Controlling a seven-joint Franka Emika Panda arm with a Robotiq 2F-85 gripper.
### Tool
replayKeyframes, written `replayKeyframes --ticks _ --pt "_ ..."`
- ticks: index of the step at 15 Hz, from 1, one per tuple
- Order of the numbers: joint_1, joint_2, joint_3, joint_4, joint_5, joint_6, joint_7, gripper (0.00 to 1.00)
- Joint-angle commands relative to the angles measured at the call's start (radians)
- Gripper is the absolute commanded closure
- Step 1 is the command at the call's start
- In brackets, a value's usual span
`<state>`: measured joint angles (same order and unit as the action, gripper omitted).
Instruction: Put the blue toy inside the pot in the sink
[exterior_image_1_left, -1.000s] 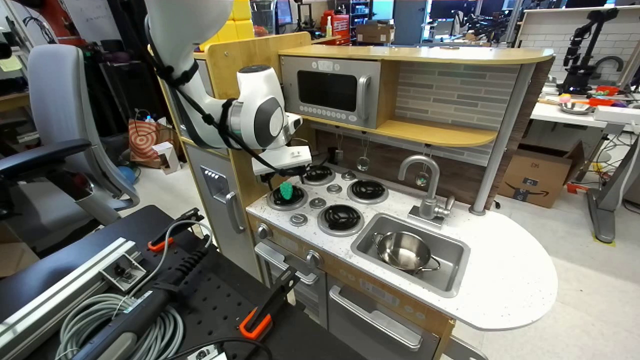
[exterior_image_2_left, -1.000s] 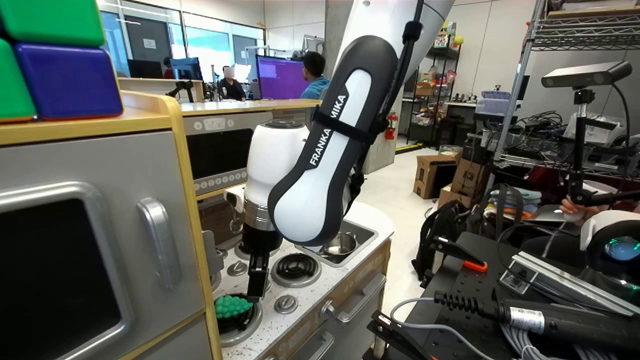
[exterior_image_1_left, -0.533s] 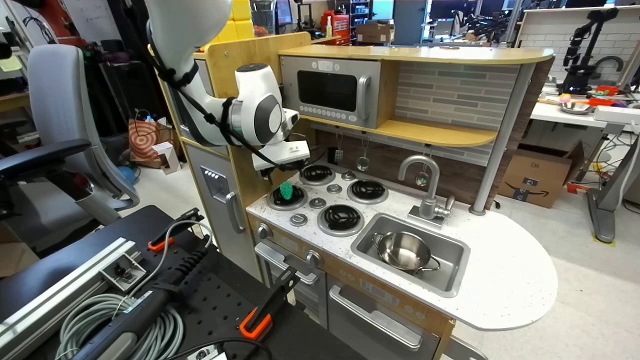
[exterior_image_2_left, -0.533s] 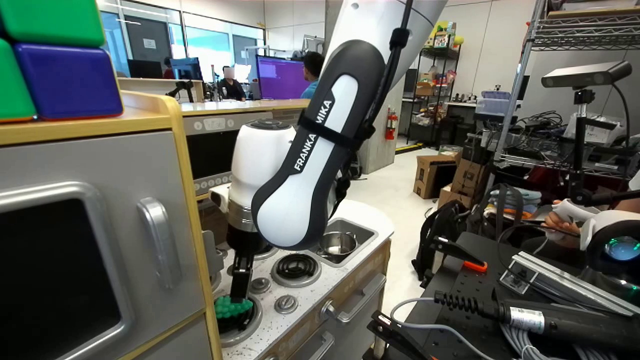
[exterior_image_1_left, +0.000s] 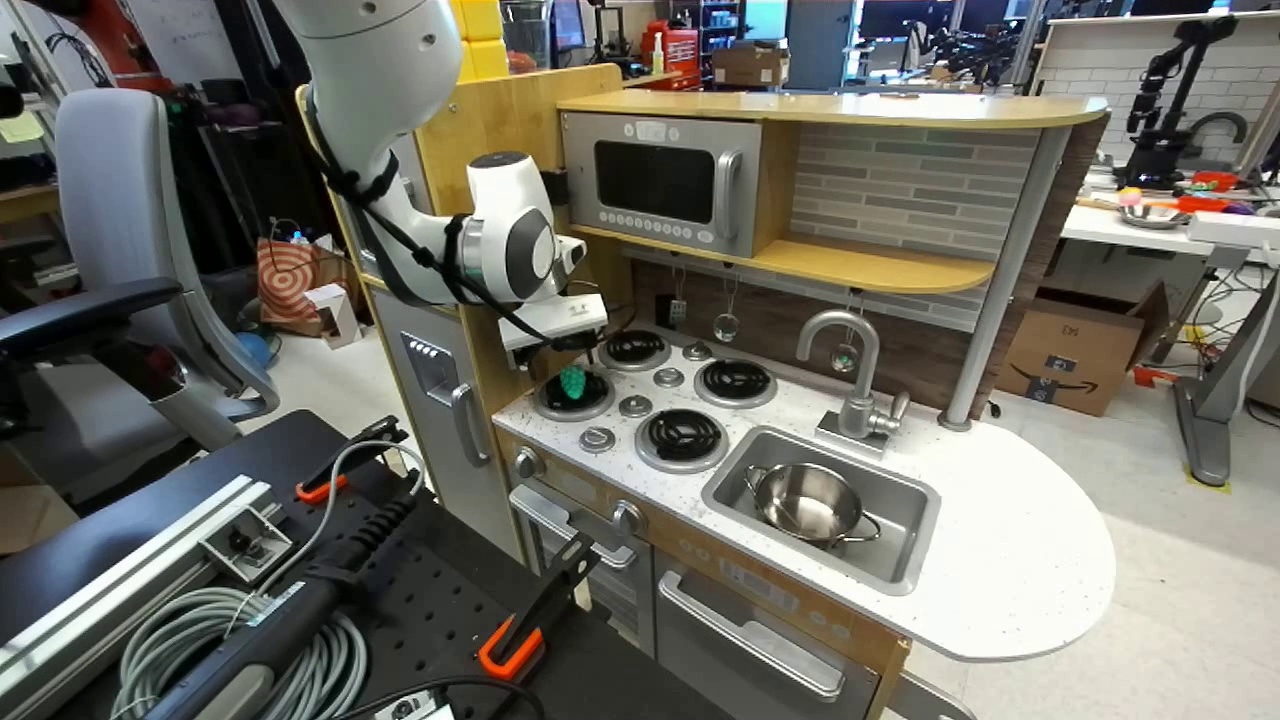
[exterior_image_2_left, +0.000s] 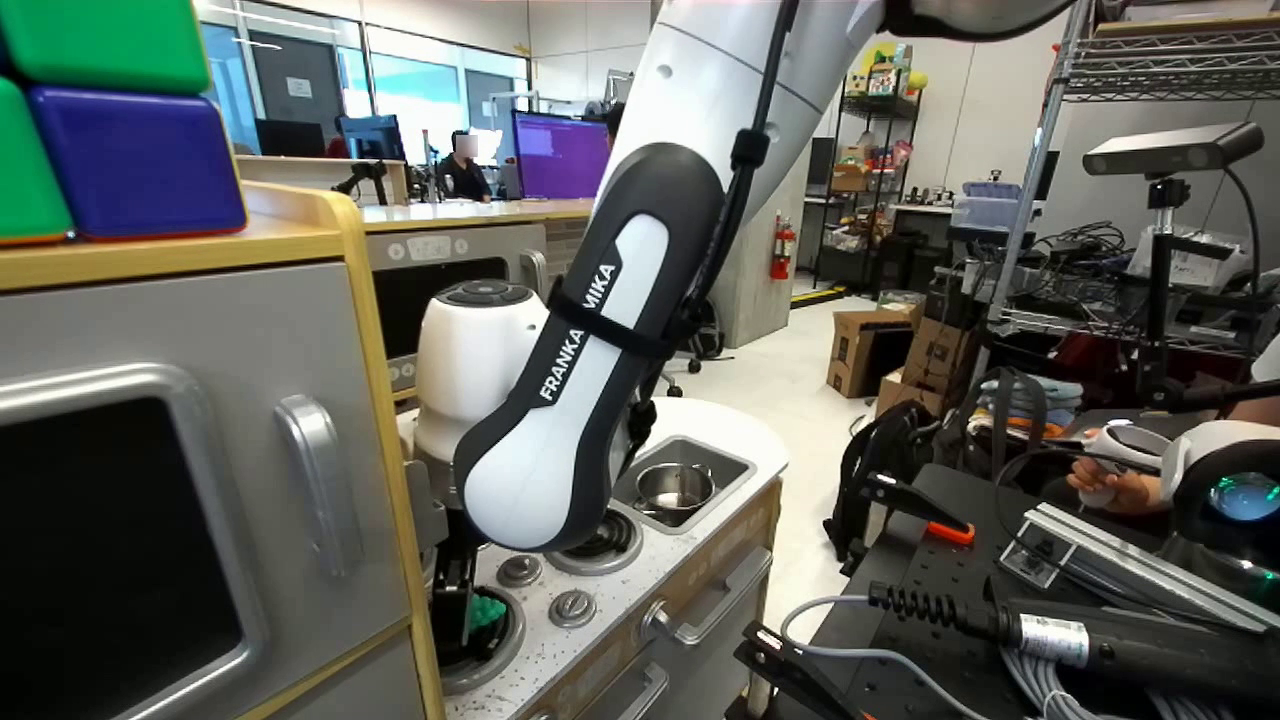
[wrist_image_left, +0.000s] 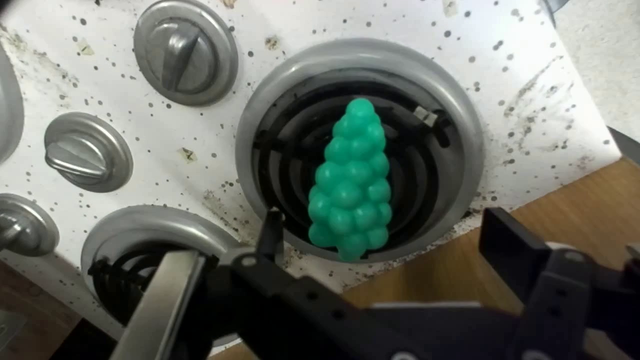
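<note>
Tall cabinet (exterior_image_1_left: 440, 490): one, grey-doored; left of the sink (exterior_image_1_left: 898, 545), walling off that edge of the bench (exterior_image_1_left: 1010, 540).
Arm (exterior_image_2_left: 590, 380): one, white; left of the sink, hiding part of the burners (exterior_image_2_left: 612, 540) in an exterior view.
Toy (wrist_image_left: 350, 185): one, green, knobbly; left of the sink, lying on the near burner beside the tall cabinet.
End effector (wrist_image_left: 387, 225): one; left of the sink, two fingers spread apart in the wrist view, the toy's broad end showing between them.
Burners: four, black-coiled; left of the sink.
Knobs (exterior_image_1_left: 597, 438): four among the burners, two below the front edge; left of the sink.
Microwave (exterior_image_1_left: 655, 180): one; above, left of and behind the sink.
Pot (exterior_image_1_left: 805, 500): one, two-handled; mouth up inside the sink.
Faucet (exterior_image_1_left: 858, 385): one, curved; just behind the sink.
Right end: broad white stretch of bench, from the sink to a rounded edge.
</note>
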<state>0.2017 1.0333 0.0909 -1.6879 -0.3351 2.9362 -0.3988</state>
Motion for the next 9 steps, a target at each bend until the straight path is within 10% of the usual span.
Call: replayKeyframes --ticks 1,3,9 --pt "0.023 0.069 -0.022 0.115 -0.008 -0.062 0.023 0.0" --pt "0.026 0.096 -0.027 0.159 -0.005 -0.098 0.029 0.0" --pt "0.02 0.156 -0.014 0.271 0.004 -0.23 0.024 0.58"
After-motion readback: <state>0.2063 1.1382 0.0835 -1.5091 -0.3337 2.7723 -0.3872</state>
